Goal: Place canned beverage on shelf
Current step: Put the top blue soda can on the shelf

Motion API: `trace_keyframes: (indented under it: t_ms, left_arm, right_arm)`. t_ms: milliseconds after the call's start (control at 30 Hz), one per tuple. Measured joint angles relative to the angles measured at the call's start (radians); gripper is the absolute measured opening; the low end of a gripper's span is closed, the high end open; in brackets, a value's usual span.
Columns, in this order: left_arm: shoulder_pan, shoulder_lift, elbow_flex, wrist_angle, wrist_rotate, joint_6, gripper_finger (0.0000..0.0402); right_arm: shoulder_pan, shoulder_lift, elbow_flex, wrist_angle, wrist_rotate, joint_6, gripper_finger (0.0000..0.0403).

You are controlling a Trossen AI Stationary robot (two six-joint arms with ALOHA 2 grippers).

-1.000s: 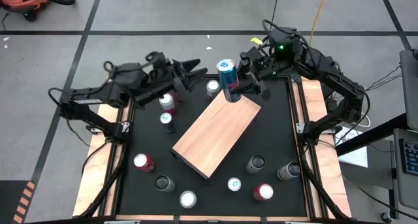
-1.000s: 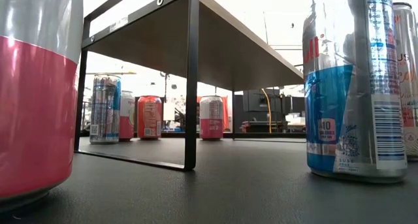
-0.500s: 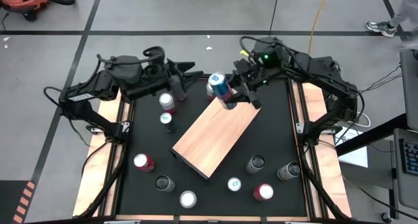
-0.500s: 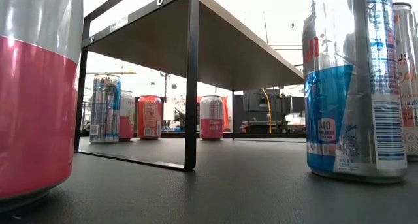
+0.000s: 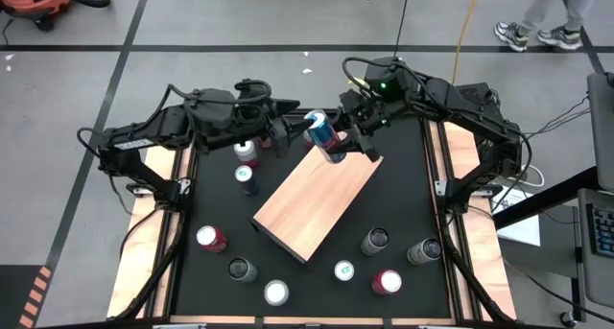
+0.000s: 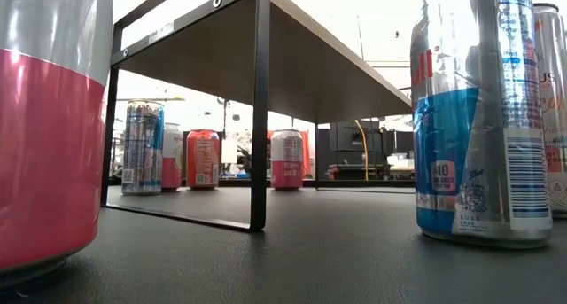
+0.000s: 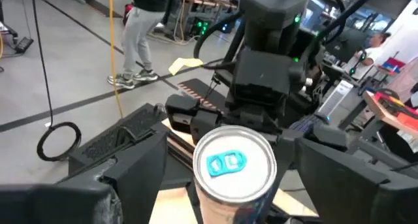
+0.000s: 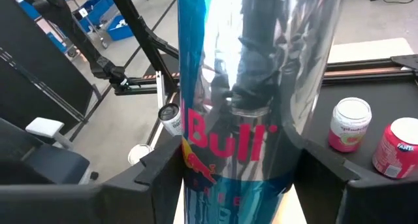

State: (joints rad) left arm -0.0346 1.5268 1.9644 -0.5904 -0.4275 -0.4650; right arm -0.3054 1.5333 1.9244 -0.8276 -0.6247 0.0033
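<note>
Black desk (image 5: 403, 204) top carries a light tan wooden shelf (image 5: 317, 199) on black legs, lying slanted in the middle. We see small cans standing around it, pink ones (image 5: 210, 238) and grey ones (image 5: 374, 240). Above the shelf's far end, the right gripper (image 5: 343, 137) is clamped on a tall blue and silver drink can (image 5: 323, 135), which leans over. The left gripper (image 5: 284, 137) is just beside that can with its fingers spread wide, one on each side of the can's top, not squeezing it. Grey floor with dark lines (image 5: 240, 48) lies around the desk, and a person's legs (image 5: 537, 12) show at the far edge.
</note>
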Motion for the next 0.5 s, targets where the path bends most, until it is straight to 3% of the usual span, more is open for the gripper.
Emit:
trace_keyframes:
  t_ms: [100, 200, 500]
  left_arm:
    - [0.019, 0.006, 0.0, -0.002, 0.027, -0.006, 0.0359]
    - [0.05, 0.019, 0.0, 0.001, 0.126, -0.052, 0.0376]
    - [0.093, 0.062, 0.0, 0.008, 0.235, -0.054, 0.0382]
  right_arm:
    - [0.0, -0.001, 0.0, -0.002, 0.0, -0.002, 0.0215]
    - [0.0, -0.001, 0.0, -0.005, 0.0, -0.006, 0.0215]
    - [0.0, -0.001, 0.0, -0.024, 0.0, -0.023, 0.0215]
